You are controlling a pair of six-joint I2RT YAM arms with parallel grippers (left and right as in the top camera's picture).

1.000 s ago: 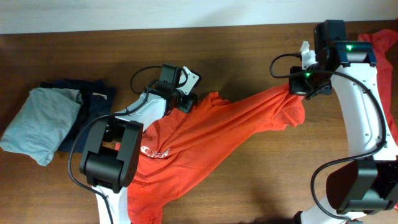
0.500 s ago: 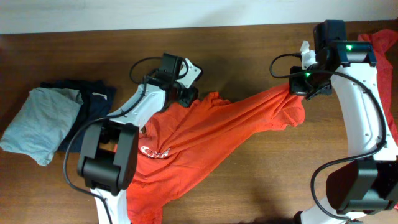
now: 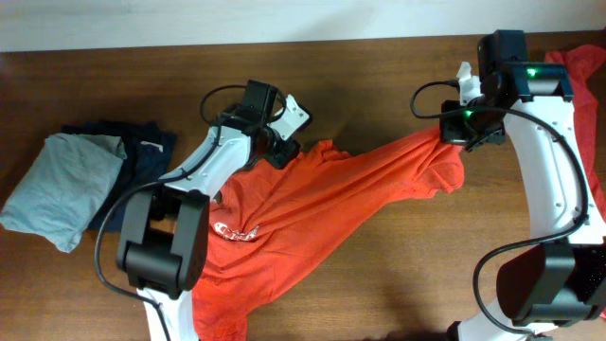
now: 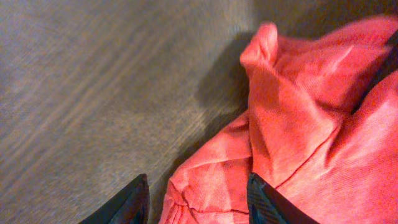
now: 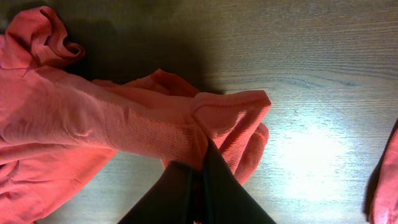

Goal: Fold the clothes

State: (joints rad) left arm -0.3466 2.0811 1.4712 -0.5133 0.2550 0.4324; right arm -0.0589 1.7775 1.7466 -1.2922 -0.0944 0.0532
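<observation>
An orange-red T-shirt (image 3: 322,204) lies crumpled and stretched from the front left to the back right, with white print (image 3: 232,230) near its left part. My left gripper (image 3: 281,149) is at the shirt's upper left edge. In the left wrist view it (image 4: 199,202) is open, and a bunched fold of the shirt (image 4: 286,124) lies between its fingers (image 4: 134,202). My right gripper (image 3: 458,135) is shut on the shirt's right end. In the right wrist view it (image 5: 200,177) pinches a hemmed fold of the shirt (image 5: 124,118).
A second orange-red garment (image 3: 583,66) lies at the back right corner, and its edge shows in the right wrist view (image 5: 384,180). A pale grey folded garment (image 3: 59,188) lies on a dark navy one (image 3: 144,152) at the left.
My left arm has risen slightly at the shirt's edge. The right arm and the shirt's right end have not moved.
</observation>
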